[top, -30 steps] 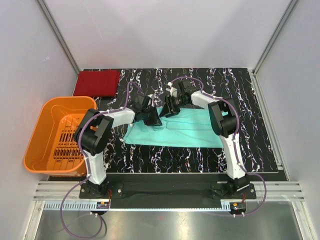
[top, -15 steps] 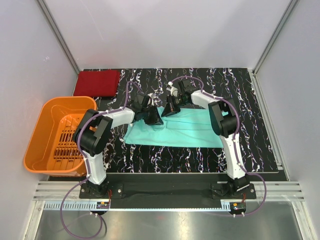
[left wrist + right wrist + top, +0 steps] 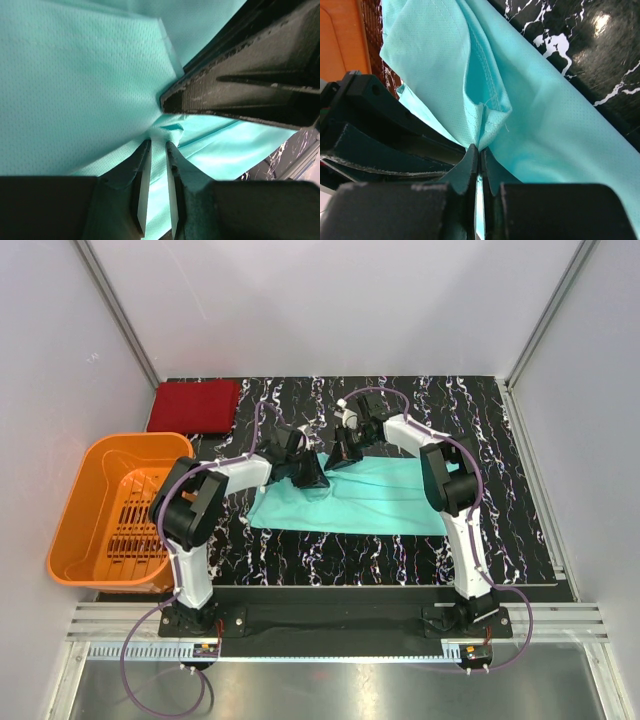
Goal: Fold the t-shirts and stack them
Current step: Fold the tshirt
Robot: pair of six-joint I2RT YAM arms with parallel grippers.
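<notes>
The teal-green t-shirt [image 3: 375, 505] lies spread flat across the middle of the tabletop [image 3: 490, 430]. Both arms reach to its upper edge, just left of centre in the top view.

The left gripper [image 3: 310, 476] is clamped on a pinch of the teal cloth. In its wrist view a thin ridge of fabric runs up between the two narrow fingers [image 3: 141, 175]. The right gripper [image 3: 341, 454], just beside it, has its jaws pressed together on a puckered bit of stitched hem, and the cloth bunches above the tips in the middle of its wrist view.

Two grips so close together on one edge look like a hold meant to lift that part of the shirt and carry it over as one straight fold, not drag a loose corner.

The dark red t-shirt [image 3: 195, 405] sits as a neat folded square in the upper left corner of the tabletop, well apart from the arms. It is probably the base of the stack. The orange basket [image 3: 85, 490] stands at the left of the frame, beside the tabletop and out of the working area.
</notes>
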